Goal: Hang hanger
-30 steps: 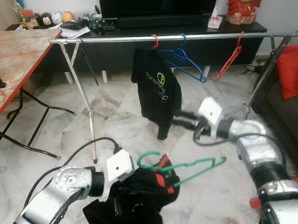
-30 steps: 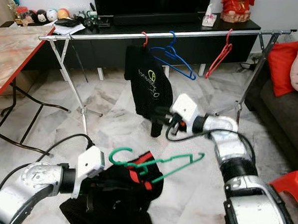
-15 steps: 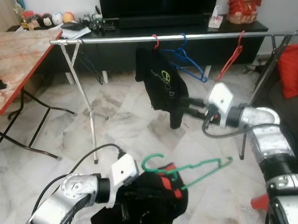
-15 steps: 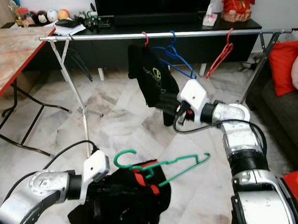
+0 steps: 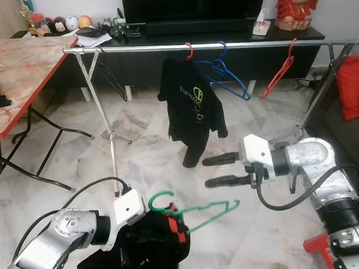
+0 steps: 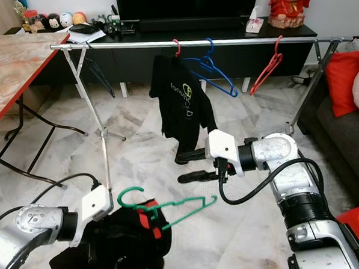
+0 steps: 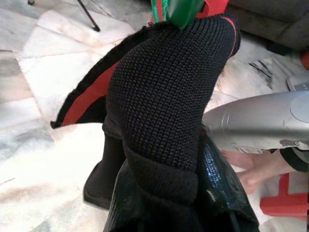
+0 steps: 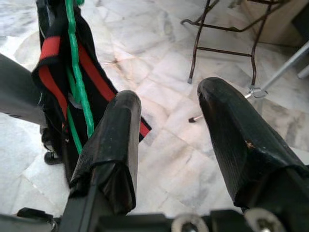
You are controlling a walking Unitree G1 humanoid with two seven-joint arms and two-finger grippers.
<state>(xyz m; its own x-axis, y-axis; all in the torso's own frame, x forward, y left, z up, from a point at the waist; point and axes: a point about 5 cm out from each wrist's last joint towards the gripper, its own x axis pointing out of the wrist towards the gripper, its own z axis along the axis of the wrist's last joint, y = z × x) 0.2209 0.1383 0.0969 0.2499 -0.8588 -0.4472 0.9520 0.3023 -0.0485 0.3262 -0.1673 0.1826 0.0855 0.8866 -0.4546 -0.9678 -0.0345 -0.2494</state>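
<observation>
A green hanger (image 5: 193, 209) carries a black garment with red trim (image 5: 143, 247) low over the floor, its hook pointing up. My left gripper (image 5: 139, 244) is buried in that garment and shut on it; the knit cloth (image 7: 164, 96) drapes over its fingers. My right gripper (image 5: 206, 173) hangs open just above and to the right of the hanger's free end, apart from it. Its fingers (image 8: 116, 145) frame bare floor. Behind runs the silver rail (image 5: 244, 46) with a black T-shirt (image 5: 192, 108) on a red hanger, a blue hanger (image 5: 222, 73) and a red hanger (image 5: 279, 70).
The rack's legs (image 5: 104, 130) stand on the marble floor. A red-edged table (image 5: 20, 78) is at the left, a dark sofa with a red cushion (image 5: 354, 83) at the right, and a red stool (image 5: 324, 250) by my right arm. A TV cabinet (image 5: 172, 50) lies behind the rail.
My right gripper has come back from beside the hanging T-shirt toward the green hanger. The left arm has lowered the garment and hanger a little.
</observation>
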